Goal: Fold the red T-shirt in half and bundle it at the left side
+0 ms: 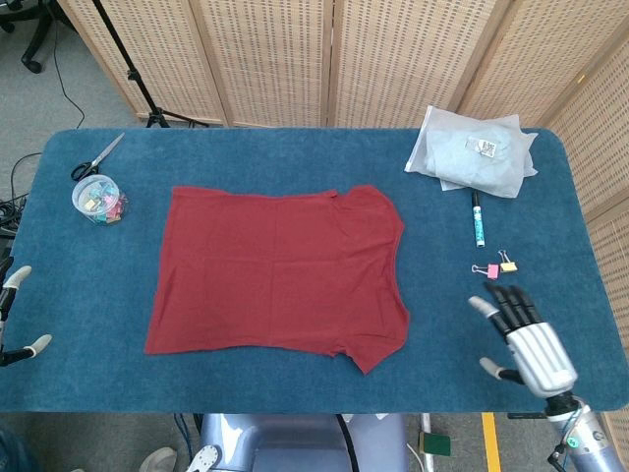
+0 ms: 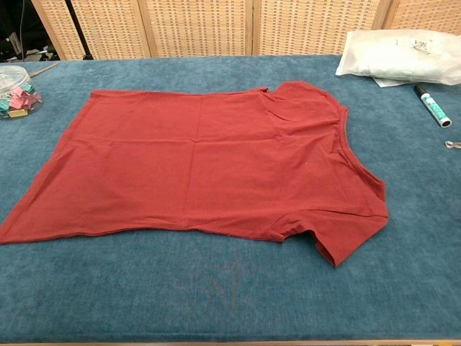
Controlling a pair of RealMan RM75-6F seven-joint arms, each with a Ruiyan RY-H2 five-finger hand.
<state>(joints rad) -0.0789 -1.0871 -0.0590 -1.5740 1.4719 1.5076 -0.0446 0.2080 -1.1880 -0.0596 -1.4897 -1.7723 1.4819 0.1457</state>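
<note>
Lab or studio suggested: wicker screens (image 1: 265, 59) set behind blue-carpeted surface (image 1: 295, 152), tripod leg (image 1: 128, 69), floor cable (image 1: 64, 93).

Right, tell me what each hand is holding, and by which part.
Nothing is held. The right hand hovers open beside the red T-shirt; the left hand, barely visible, grips nothing.
</note>
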